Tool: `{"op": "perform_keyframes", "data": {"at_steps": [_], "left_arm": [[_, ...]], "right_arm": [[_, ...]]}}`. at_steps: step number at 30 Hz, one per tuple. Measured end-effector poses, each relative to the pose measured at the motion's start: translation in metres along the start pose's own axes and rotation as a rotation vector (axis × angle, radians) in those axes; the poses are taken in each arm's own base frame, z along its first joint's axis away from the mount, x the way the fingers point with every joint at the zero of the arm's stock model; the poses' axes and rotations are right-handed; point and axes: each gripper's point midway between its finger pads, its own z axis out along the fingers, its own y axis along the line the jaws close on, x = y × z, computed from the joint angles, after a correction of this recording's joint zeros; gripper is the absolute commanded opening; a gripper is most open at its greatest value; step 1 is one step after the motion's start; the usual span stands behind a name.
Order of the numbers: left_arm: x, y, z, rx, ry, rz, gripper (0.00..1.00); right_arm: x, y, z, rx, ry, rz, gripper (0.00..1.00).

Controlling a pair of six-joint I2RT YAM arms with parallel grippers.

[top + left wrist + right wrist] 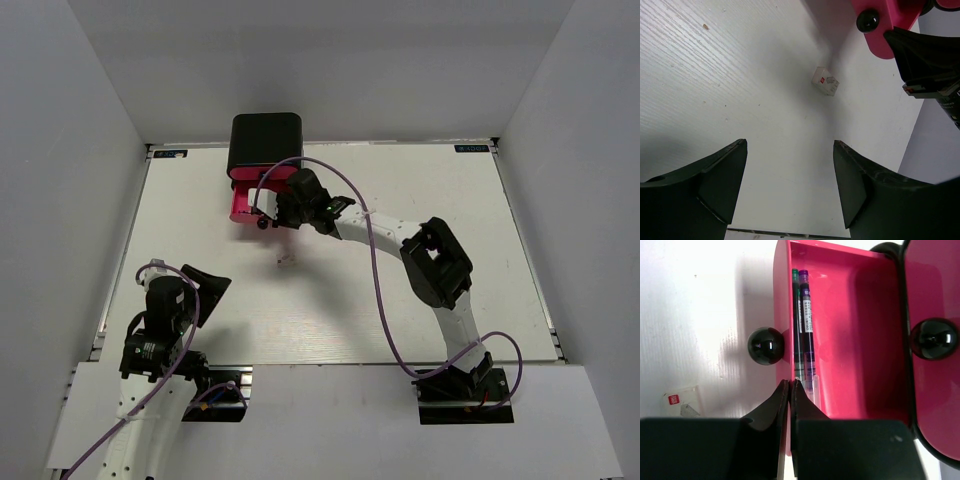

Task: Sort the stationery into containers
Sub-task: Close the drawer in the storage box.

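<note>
Fingers (720, 180) of my left gripper (790, 145) stand spread, holding nothing, over the white table (420, 310). Beyond lies the tiny white rectangular eraser (825, 81), red-labelled, on open tabletop just short of the open pink-red plastic drawer (865, 340). My right gripper (790, 386) is pinched closed at its front wall; two thin pens (804, 330) lie inside. Rounded black box (265, 135) behind, near the far edge

No readable text anywhere.

Robotics lab cell: white bench (470, 200) boxed by bare grey walls (350, 60), cabled arms (440, 265) bolted at its edge.
</note>
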Motion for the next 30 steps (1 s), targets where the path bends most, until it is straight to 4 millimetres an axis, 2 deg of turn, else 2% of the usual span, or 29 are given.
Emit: {"op": "perform_keyframes", "data": {"at_steps": [10, 15, 16, 17, 18, 20, 21, 23, 27, 30], "left_arm": [[0.0, 0.0, 0.0, -0.001, 0.001, 0.0, 0.79], [0.0, 0.0, 0.0, -0.002, 0.002, 0.0, 0.79], [0.0, 0.0, 0.0, -0.002, 0.001, 0.0, 0.79], [0.0, 0.0, 0.0, -0.002, 0.002, 0.0, 0.79], [0.0, 0.0, 0.0, -0.002, 0.002, 0.0, 0.79], [0.0, 0.0, 0.0, -0.002, 0.001, 0.0, 0.79], [0.0, 0.0, 0.0, -0.002, 0.001, 0.0, 0.79], [0.0, 0.0, 0.0, -0.002, 0.002, 0.0, 0.79], [0.0, 0.0, 0.0, 0.001, 0.0, 0.0, 0.79], [-0.001, -0.003, 0.001, 0.01, -0.004, 0.0, 0.79]], "right_arm": [[0.004, -0.018, 0.007, 0.098, 0.009, 0.01, 0.0], [0.006, -0.038, 0.013, 0.188, 0.019, 0.013, 0.0], [0.006, -0.041, 0.014, 0.203, 0.019, 0.016, 0.04], [0.007, -0.044, 0.014, 0.212, 0.019, 0.021, 0.18], [0.007, -0.045, 0.014, 0.217, 0.019, 0.027, 0.43], [0.009, -0.053, 0.012, 0.244, 0.019, 0.027, 0.59], [0.007, -0.058, 0.01, 0.255, 0.008, 0.027, 0.72], [0.005, -0.064, 0.005, 0.262, -0.011, 0.024, 0.74], [-0.007, -0.061, -0.019, 0.226, -0.073, 0.016, 0.76], [-0.032, -0.056, -0.038, 0.192, -0.15, 0.001, 0.66]]}}
